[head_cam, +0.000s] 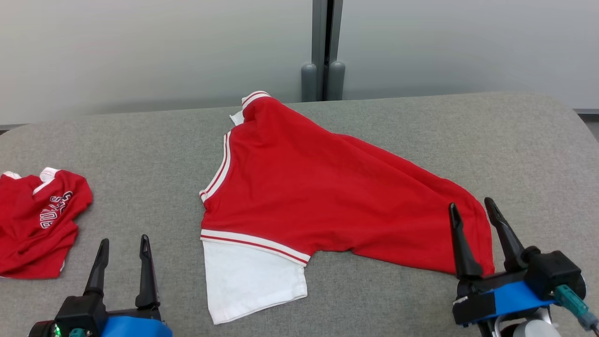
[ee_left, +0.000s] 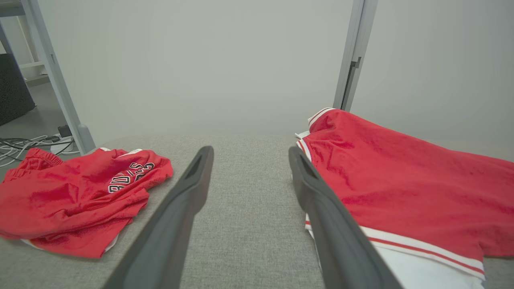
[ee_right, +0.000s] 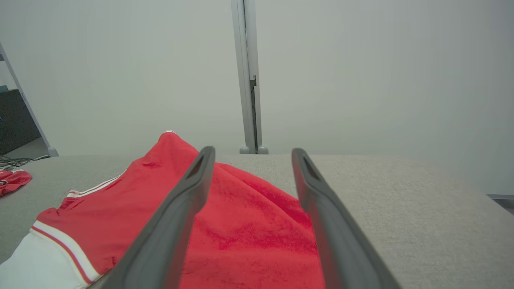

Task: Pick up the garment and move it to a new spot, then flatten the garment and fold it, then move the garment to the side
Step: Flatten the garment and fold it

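Note:
The garment, a red jersey with white-and-red striped trim and a white sleeve, lies spread but wrinkled in the middle of the grey table. My right gripper is open at the garment's near right corner, with its fingers over the red cloth and nothing pinched between them. In the right wrist view the garment lies under and between the spread fingers of that gripper. My left gripper is open near the table's front left, over bare cloth. In the left wrist view that gripper sits just left of the garment.
A second red garment with white lettering lies crumpled at the table's far left, also seen as a red heap in the left wrist view. A grey post and pale wall panels stand behind the table. Bare table lies right of the garment.

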Available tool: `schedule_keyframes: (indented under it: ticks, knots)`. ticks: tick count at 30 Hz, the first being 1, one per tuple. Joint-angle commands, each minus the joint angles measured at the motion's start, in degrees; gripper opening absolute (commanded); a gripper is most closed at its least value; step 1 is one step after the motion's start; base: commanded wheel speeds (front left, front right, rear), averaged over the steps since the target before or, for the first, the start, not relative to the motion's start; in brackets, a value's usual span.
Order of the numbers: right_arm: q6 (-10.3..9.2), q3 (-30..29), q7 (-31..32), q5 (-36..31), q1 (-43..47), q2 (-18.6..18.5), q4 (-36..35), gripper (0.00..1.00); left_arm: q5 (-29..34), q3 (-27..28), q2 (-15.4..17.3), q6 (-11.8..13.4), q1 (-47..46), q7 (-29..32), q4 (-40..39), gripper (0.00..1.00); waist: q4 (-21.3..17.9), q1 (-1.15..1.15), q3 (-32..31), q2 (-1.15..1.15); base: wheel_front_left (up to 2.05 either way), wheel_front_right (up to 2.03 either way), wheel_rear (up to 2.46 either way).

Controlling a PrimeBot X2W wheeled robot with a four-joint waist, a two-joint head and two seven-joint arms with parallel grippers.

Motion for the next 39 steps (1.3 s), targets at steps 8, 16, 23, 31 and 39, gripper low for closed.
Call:
schedule_keyframes:
  ticks: [8, 16, 23, 31, 39]
  knots:
    - [0.01, 0.9, -0.2, -1.5, 4.6, 1.0, -2.8, 1.0, 0.7, 0.3, 0.0, -0.3, 0.6, -0.2, 0.4, 1.0, 0.5, 0.0, 0.1, 0.0, 0.0, 0.0, 0.0]
    - [0.01, 0.5, -0.2, -1.3, 4.4, 1.1, -1.7, 1.0, 1.1, 0.1, 0.0, -0.5, 0.5, -0.2, 0.6, 1.0, 0.8, 0.0, 0.1, 0.0, 0.0, 0.0, 0.0]
    - [0.01, 0.8, -0.2, -0.7, 4.1, 1.1, -0.9, 1.0, 1.5, 0.2, 0.1, -0.4, 0.5, -0.2, 0.7, 1.0, 0.7, 0.0, 0.0, 0.0, 0.0, 0.0, 0.0]
    - [0.01, -1.7, -0.2, 0.0, 4.0, 1.1, 2.4, 1.0, 1.9, -1.7, 0.2, -0.6, 1.1, -0.2, 2.8, 1.0, 0.3, 0.0, 0.0, 0.0, 0.0, 0.0, 0.0]
    - [0.01, -6.8, -0.2, -1.1, 2.7, 1.1, 9.9, 1.0, 0.7, -8.0, 0.1, -1.0, 0.3, -0.2, 9.8, 1.0, -0.4, 0.0, 0.7, 0.0, 0.0, 0.0, 0.0]
